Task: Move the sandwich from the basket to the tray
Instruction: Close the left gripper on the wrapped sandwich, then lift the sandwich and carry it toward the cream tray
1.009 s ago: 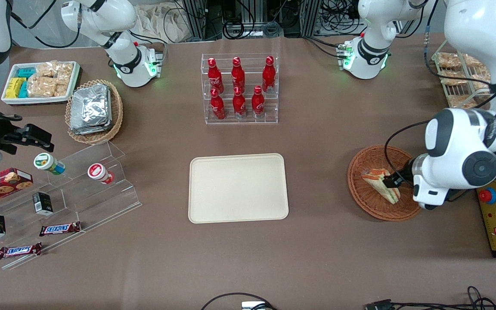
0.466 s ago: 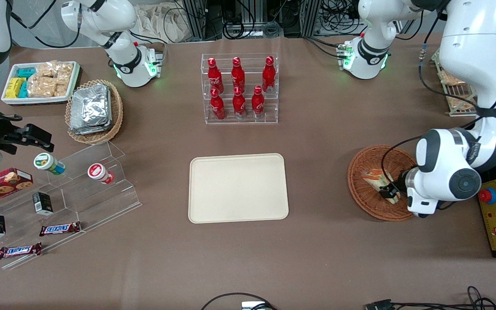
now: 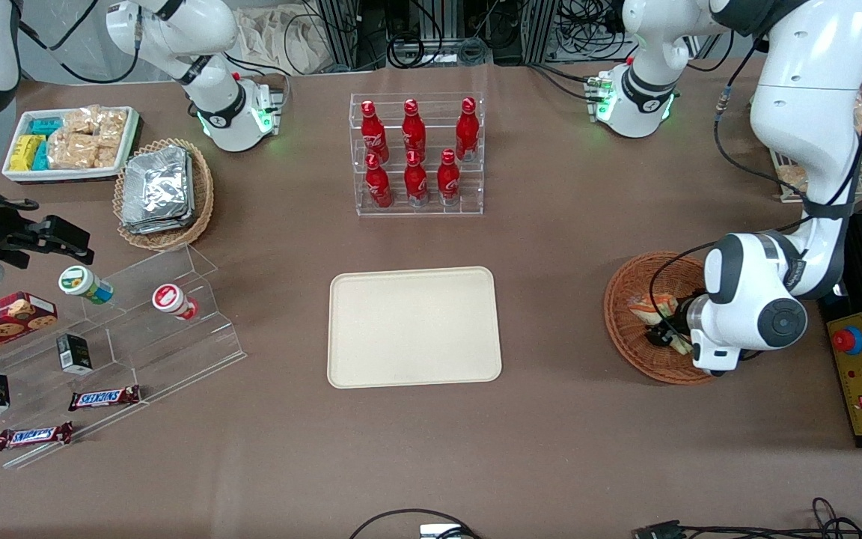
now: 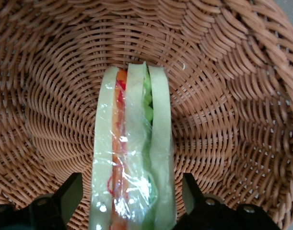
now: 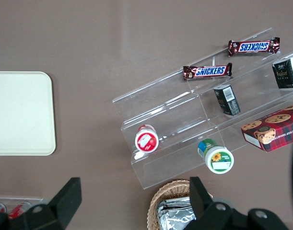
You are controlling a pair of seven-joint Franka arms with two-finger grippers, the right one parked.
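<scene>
The sandwich (image 4: pixel 132 158) was down in the basket (image 4: pixel 232 96), standing on edge on the woven bottom, and the tray (image 3: pixel 414 327) sat bare mid-table, well apart toward the parked arm's end, so by my read the carry hadn't begun. The gripper (image 4: pixel 132 203) was low inside the basket, its fingers (image 4: pixel 69 196) spread wide, one on either side of the sandwich's broad end with gaps showing, not pinching yet. Left to do: close, lift, cross over, set down. In the wrist view the wedge's long axis ran straight out from between the fingers, narrow tip pointing away toward the basket wall, bread and filling layers running lengthwise along that line.
</scene>
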